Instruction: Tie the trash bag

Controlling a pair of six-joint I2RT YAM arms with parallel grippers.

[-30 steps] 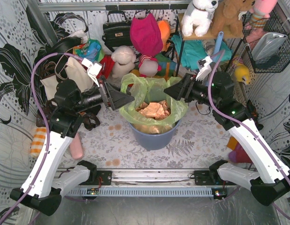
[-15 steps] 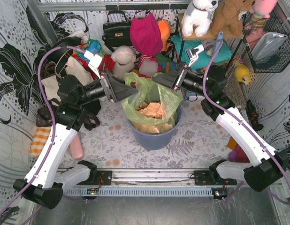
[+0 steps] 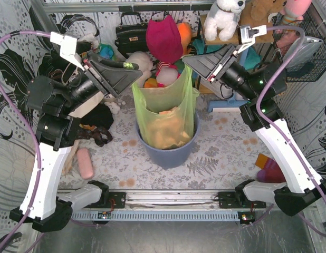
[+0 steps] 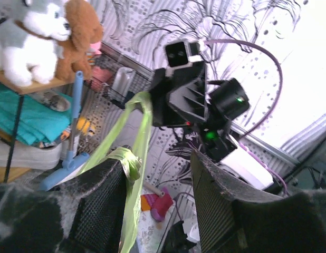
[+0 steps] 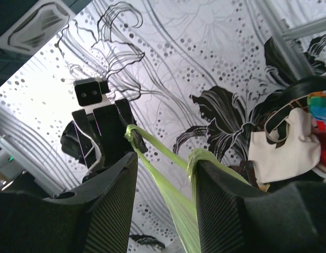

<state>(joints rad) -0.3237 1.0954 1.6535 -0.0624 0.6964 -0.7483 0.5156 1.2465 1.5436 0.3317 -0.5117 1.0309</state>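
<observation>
Lime-green trash bag [image 3: 164,105] stretched upright between both grippers.
The left gripper [image 3: 133,67] has its jaws apart, with the bag's rim bunched over one finger [image 4: 102,200]. The translucent bag rises taut from the blue-grey bin [image 3: 171,155] mid-table, brown paper showing low inside. The right gripper [image 3: 186,60], jaws also apart, hooks the opposite rim.

Left end effector [image 3: 133,67] and right end effector [image 3: 188,59] held high, tips facing each other, jaws apart.
</observation>
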